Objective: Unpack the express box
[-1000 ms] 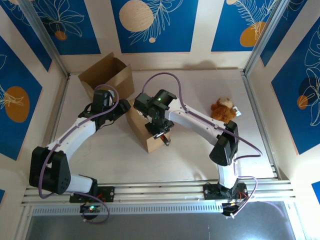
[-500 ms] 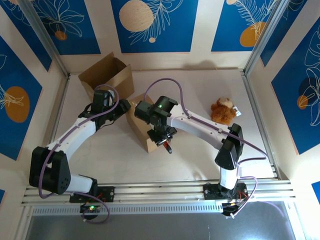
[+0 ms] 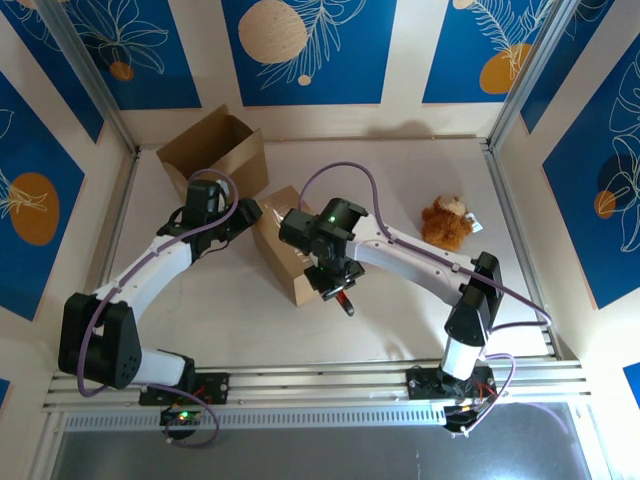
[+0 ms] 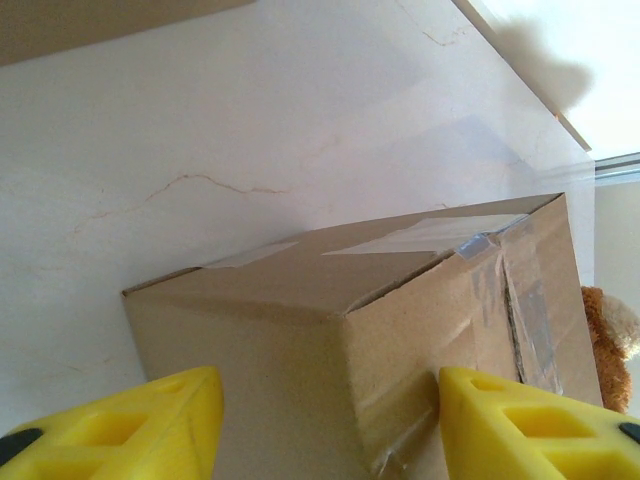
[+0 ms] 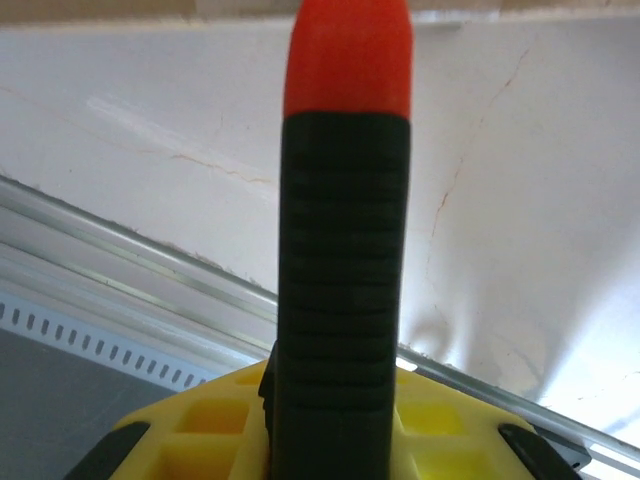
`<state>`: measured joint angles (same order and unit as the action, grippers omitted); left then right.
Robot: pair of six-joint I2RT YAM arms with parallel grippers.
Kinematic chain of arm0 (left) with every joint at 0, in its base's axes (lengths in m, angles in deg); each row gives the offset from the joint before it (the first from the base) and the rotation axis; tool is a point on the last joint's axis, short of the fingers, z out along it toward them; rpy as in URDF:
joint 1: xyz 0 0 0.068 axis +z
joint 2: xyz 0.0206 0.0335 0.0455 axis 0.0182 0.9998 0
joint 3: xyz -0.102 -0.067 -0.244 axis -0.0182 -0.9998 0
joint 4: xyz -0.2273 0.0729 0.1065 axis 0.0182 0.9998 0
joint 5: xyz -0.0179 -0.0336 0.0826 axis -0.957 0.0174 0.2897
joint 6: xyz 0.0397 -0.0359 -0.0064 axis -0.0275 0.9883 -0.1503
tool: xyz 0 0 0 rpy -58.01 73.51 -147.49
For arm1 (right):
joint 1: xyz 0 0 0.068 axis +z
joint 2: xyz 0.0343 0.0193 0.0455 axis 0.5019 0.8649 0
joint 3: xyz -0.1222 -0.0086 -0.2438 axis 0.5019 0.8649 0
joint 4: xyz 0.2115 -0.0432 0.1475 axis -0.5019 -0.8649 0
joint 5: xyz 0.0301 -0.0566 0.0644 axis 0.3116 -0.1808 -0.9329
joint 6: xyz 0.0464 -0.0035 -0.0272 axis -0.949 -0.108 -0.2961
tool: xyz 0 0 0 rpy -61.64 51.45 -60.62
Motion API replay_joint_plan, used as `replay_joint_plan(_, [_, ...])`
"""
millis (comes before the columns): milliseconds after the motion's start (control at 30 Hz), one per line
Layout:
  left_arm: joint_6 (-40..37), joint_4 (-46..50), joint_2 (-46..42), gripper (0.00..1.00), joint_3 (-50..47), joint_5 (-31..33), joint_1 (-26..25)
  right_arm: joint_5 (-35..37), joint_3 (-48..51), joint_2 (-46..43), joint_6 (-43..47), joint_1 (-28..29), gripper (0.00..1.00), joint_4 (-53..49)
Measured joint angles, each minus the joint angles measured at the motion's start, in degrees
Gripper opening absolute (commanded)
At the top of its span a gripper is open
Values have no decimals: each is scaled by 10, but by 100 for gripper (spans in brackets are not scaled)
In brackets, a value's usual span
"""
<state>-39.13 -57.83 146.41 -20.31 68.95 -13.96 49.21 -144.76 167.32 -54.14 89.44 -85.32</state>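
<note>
The express box (image 3: 283,268) is a small brown carton sealed with clear tape, lying in the middle of the table. My left gripper (image 3: 250,213) grips its far left corner, and in the left wrist view the yellow fingers (image 4: 130,425) stand on either side of the box (image 4: 330,320). My right gripper (image 3: 335,285) hangs over the box's near right end, shut on a cutter (image 3: 345,302) with a ribbed black handle and a red tip. In the right wrist view the cutter (image 5: 345,250) sticks straight out from between the yellow jaws.
An open, larger cardboard carton (image 3: 215,150) stands at the back left. A brown plush toy (image 3: 447,222) lies at the right, near the metal rail (image 3: 515,240). Bare table lies in front of the box, up to the near rail.
My right arm has drawn the cutter along the box toward its near right end, and its elbow has swung right. The left arm and the box have stayed put.
</note>
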Motion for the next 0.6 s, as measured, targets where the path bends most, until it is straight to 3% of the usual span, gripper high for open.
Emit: replay_joint_plan(600, [0, -3, 0, 57, 0, 13, 1, -31, 89, -81, -57, 33, 0, -35])
